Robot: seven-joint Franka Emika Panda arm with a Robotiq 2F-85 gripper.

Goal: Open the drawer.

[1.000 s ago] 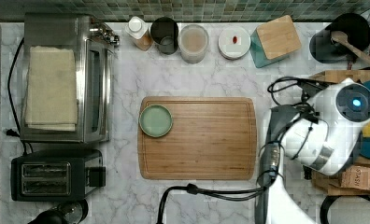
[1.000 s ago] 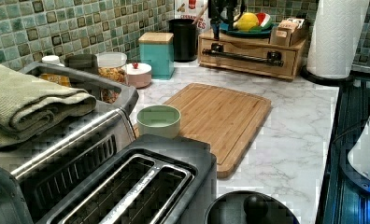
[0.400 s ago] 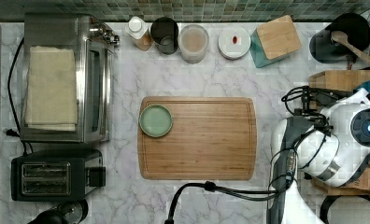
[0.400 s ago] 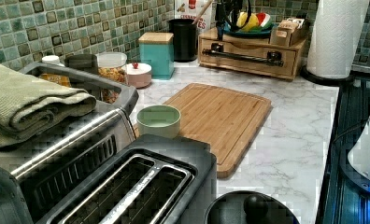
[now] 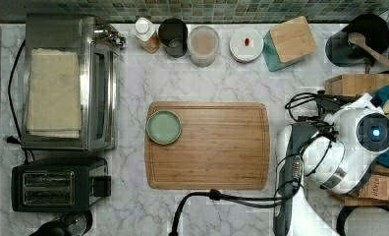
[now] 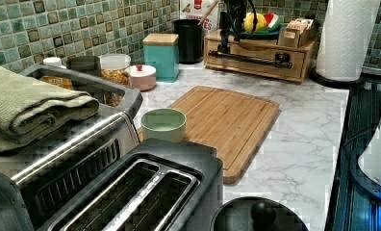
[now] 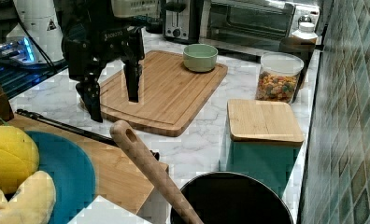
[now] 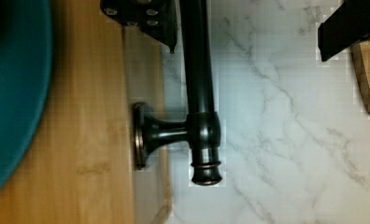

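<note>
Above the black handle (image 8: 199,93) of the drawer (image 6: 260,60) hangs the gripper (image 7: 113,100), its two fingers spread apart, one on each side of the bar and not touching it. At the back of the marble counter (image 6: 294,139), the drawer sits closed under a teal plate (image 7: 66,179) with fruit, beside the cutting board (image 5: 217,145) that carries a green bowl (image 5: 163,127).

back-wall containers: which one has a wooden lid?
The teal block, the square one beside the small white lidded dish. The jar, the dark cup and the bottle are round, without wood.
</note>
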